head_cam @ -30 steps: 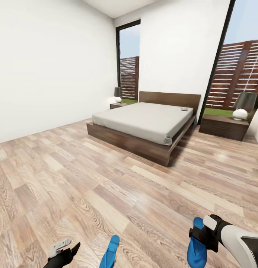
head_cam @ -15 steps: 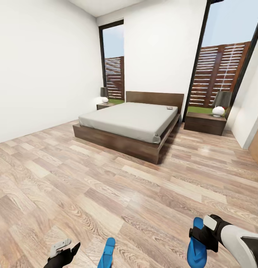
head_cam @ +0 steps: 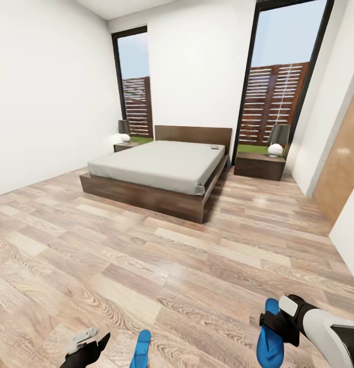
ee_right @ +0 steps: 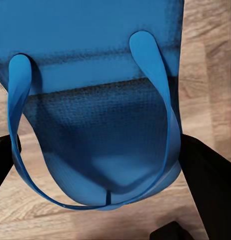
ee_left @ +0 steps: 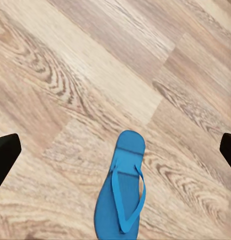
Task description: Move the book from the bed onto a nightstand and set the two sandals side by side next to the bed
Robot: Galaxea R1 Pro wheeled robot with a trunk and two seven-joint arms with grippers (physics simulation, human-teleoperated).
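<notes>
I see plank floor (head_cam: 146, 266) running to the bed (head_cam: 156, 163), book (head_cam: 214, 147) by its headboard, a nightstand (head_cam: 259, 166) alongside. My right gripper (head_cam: 271, 327) pinches one sandal (head_cam: 269, 337); my left gripper (head_cam: 92, 347) is spread above the other sandal (ee_left: 123, 195).

A bright blue flip-flop sandal (ee_left: 122, 192) is seen lying flat on the wooden plank floor (ee_left: 70, 75), sole down and strap side up. Its thin blue straps (ee_left: 126, 200) are joined in a V. The two black fingertips (ee_left: 5, 155) of the left gripper (ee_left: 115, 152) are set wide apart at opposite edges of the frame, clear of the sandal; nothing is held between them.
</notes>
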